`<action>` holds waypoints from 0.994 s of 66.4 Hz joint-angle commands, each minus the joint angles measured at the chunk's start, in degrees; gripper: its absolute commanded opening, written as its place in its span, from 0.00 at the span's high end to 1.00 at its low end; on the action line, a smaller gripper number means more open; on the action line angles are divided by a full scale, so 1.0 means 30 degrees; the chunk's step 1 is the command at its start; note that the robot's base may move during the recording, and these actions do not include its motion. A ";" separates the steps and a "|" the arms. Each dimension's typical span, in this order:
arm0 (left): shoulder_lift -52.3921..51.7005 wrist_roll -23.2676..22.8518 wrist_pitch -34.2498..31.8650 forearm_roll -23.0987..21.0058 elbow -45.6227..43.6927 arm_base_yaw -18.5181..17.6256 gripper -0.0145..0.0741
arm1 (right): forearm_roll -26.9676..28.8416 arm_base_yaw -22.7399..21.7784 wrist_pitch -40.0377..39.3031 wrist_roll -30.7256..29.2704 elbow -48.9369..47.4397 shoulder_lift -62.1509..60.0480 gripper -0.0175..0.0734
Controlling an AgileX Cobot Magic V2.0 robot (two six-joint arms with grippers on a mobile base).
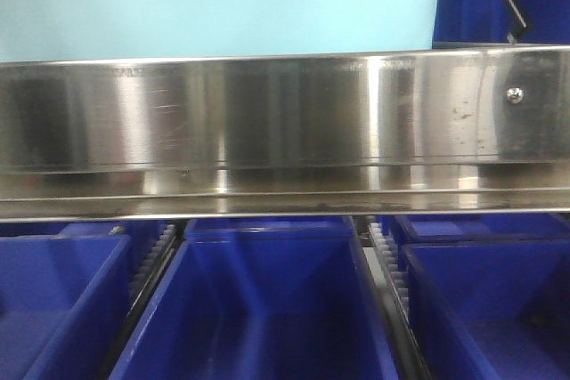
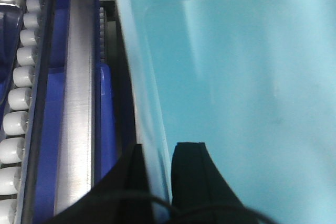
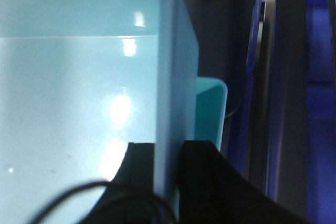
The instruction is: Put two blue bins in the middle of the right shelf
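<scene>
L tool (image 2: 157,153) pinches bin (image 2: 236,93) wall, lower centre; R tool (image 3: 167,150) pinches its other wall. Bin fills top of front view, above steel rail (image 1: 267,122). Step: mid-carry, prob. Next: both arms in sync, clear rail, no tilt.

Black left claw (image 2: 157,153), right claw (image 3: 168,148), dark cables (image 3: 89,183)
</scene>
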 commanded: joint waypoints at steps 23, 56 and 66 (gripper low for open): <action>-0.0066 0.0786 0.0451 0.0051 0.0052 0.0038 0.68 | 0.0207 0.0010 -0.0035 0.0515 -0.0197 0.0074 0.57; -0.0107 0.0863 0.1468 0.0261 0.0018 0.0038 0.15 | 0.0069 0.0010 -0.0035 0.0175 -0.0197 -0.1159 0.18; -0.0238 0.0863 0.1468 0.0593 0.0408 0.0038 0.15 | 0.0032 0.0133 -0.0035 -0.0184 0.0063 -0.1285 0.18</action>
